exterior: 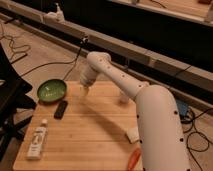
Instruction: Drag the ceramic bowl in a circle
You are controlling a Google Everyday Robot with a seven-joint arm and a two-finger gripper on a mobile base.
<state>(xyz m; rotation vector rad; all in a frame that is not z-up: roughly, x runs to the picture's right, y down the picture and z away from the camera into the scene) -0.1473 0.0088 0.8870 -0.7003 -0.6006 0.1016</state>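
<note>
One ceramic bowl (52,90) at my worktop's (95,135) corner, end effector (86,90) hovering just beside it, apart, its grip I cannot tell.

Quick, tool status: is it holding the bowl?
The tool: state cannot be told. It hangs above the table, beside the bowl and apart from it.

One cam, high by arm (150,110) base, facing down over table (95,137), mid-range; end effector (85,90) above table's far-left.
</note>
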